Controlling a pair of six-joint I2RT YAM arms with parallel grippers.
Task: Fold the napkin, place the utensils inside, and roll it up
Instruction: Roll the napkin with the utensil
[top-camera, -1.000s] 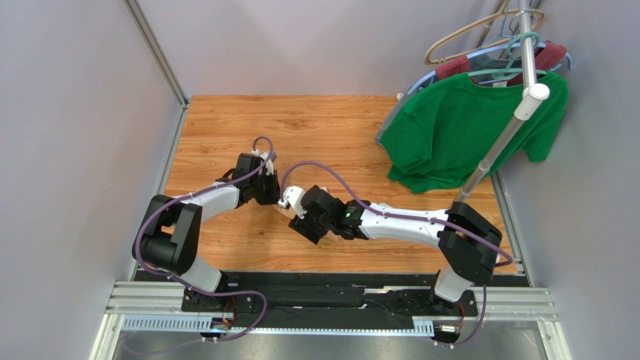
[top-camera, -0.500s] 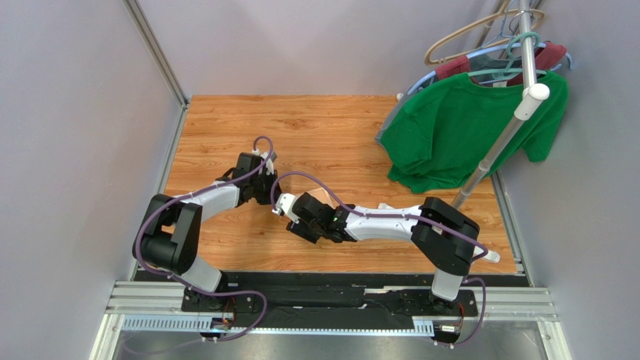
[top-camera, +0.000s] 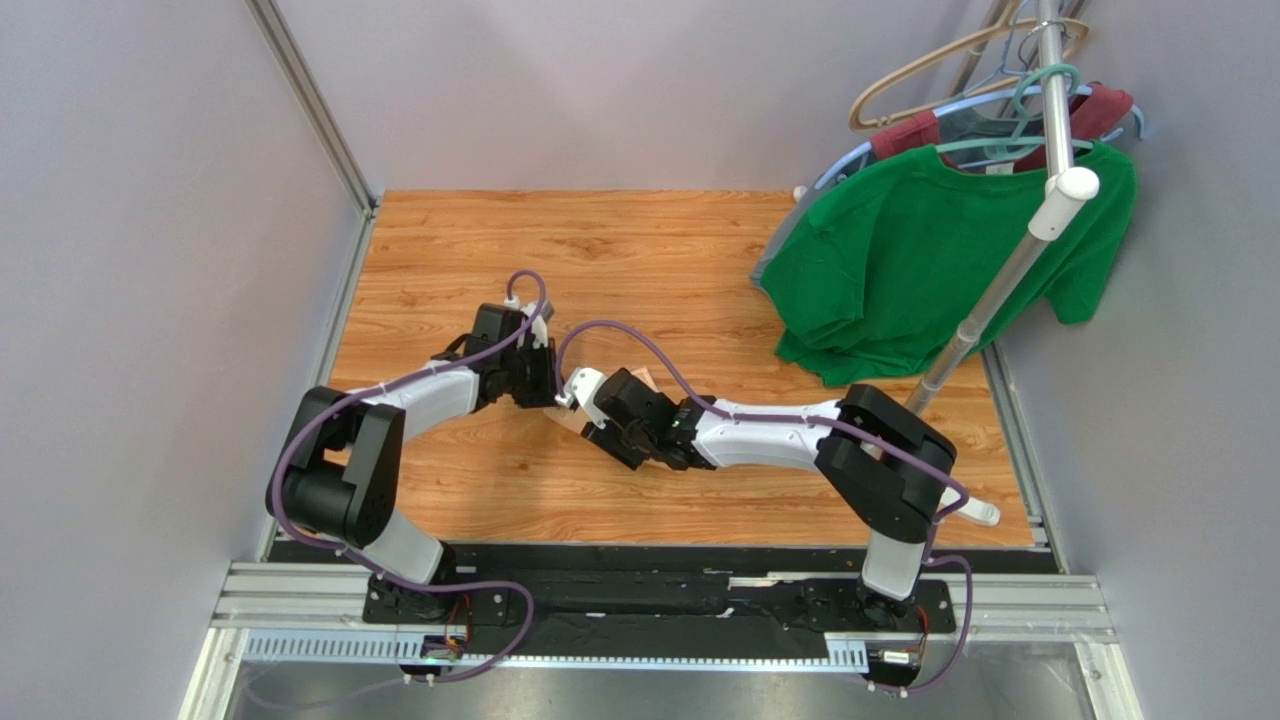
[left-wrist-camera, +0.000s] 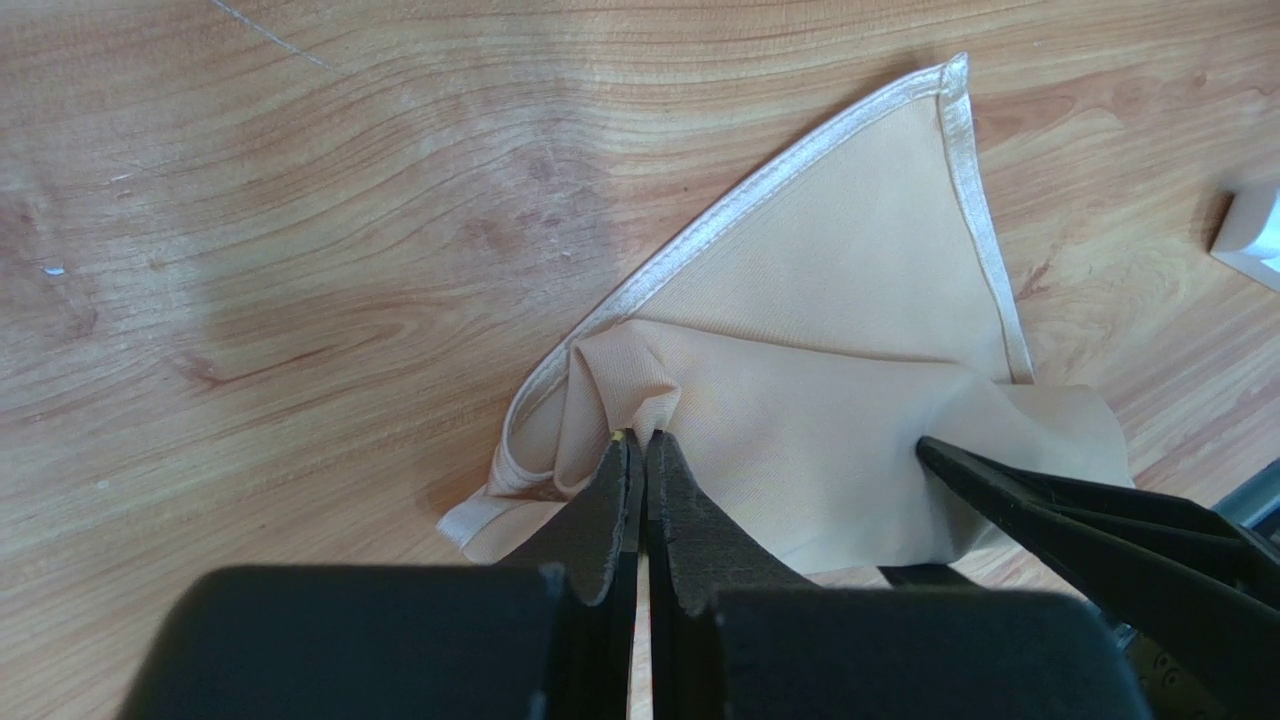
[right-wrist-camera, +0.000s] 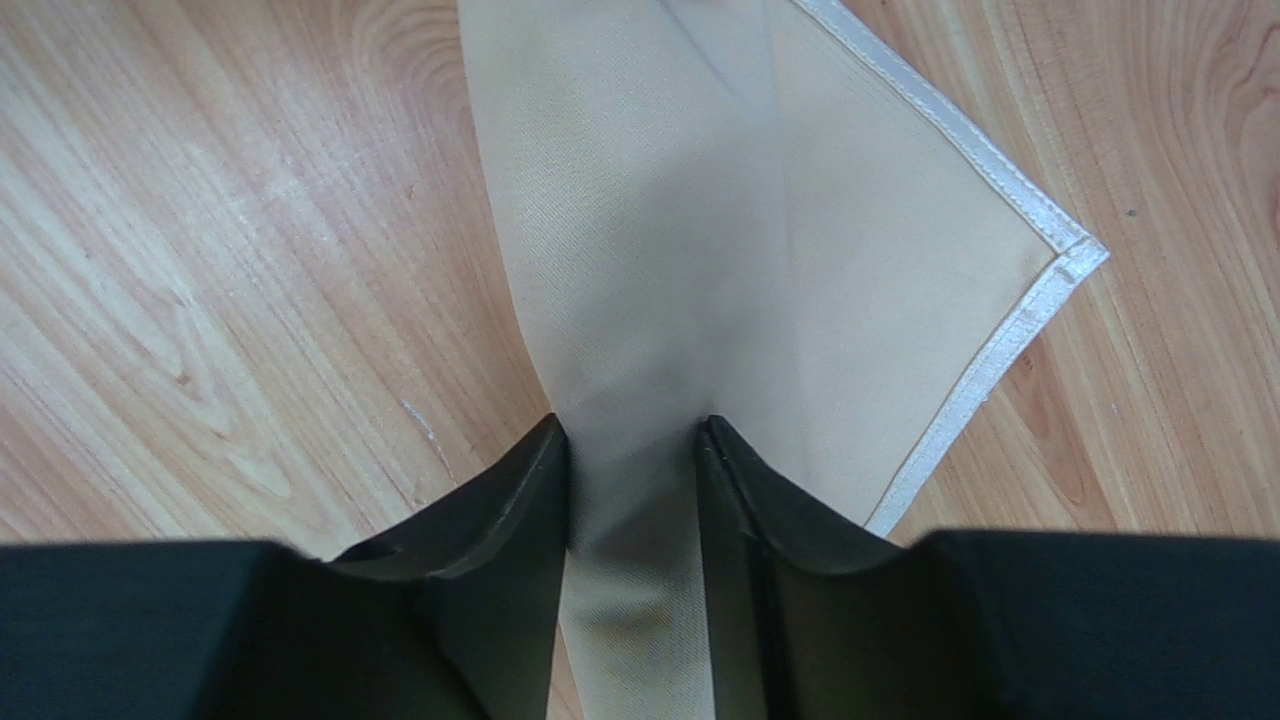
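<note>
The peach-tan napkin (left-wrist-camera: 842, 300) lies rumpled and partly folded on the wood table, one hemmed corner pointing away. My left gripper (left-wrist-camera: 643, 438) is shut on a bunched fold near the napkin's edge. My right gripper (right-wrist-camera: 631, 428) stands over the napkin (right-wrist-camera: 721, 195) with its jaws apart, a flat strip of cloth running through the gap between them. In the top view the two grippers meet nose to nose, left gripper (top-camera: 544, 393) and right gripper (top-camera: 579, 413), and the arms hide most of the cloth. The utensils are out of view.
A green T-shirt (top-camera: 932, 255) hangs on a rack at the back right, its pole (top-camera: 999, 293) slanting down to a white leg (top-camera: 977, 513) beside the right arm. Grey walls close in both sides. A white corner (left-wrist-camera: 1250, 233) that I cannot identify shows at the left wrist view's edge.
The right arm has lowered its gripper toward the napkin, close against the left gripper, with its jaws narrowing. The left arm has stayed put.
</note>
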